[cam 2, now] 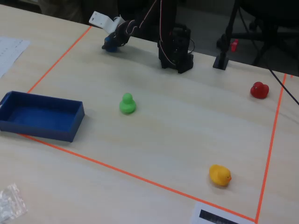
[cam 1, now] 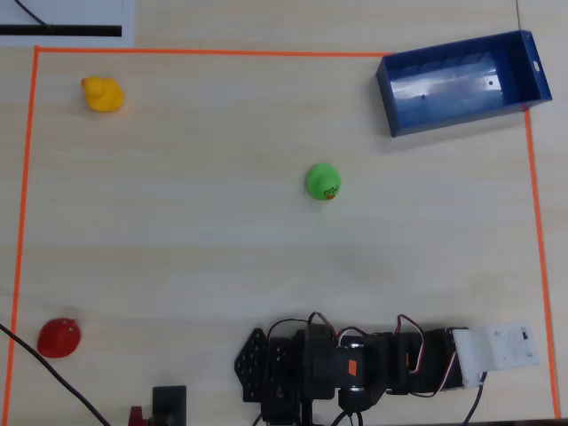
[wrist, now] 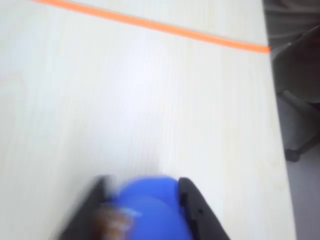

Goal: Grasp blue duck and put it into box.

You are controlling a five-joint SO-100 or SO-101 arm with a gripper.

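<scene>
The blue duck (wrist: 150, 207) sits between my gripper's (wrist: 144, 184) two black fingers in the blurred wrist view, and the jaws are closed against its sides. In the fixed view my gripper (cam 2: 115, 39) holds the duck (cam 2: 110, 45) low at the table's far left, just inside the orange tape; I cannot tell if it touches the table. In the overhead view the duck is hidden under the arm (cam 1: 355, 364) and its white wrist part (cam 1: 497, 348). The box (cam 1: 461, 120) stands empty at the top right corner there, and at the left in the fixed view (cam 2: 46, 128).
A green duck (cam 1: 322, 182) stands mid-table, between arm and box. A yellow duck (cam 1: 103, 94) is at the overhead top left and a red duck (cam 1: 59, 337) at the bottom left. Orange tape (cam 1: 204, 52) frames the area. The arm base (cam 2: 175, 49) stands at the far edge.
</scene>
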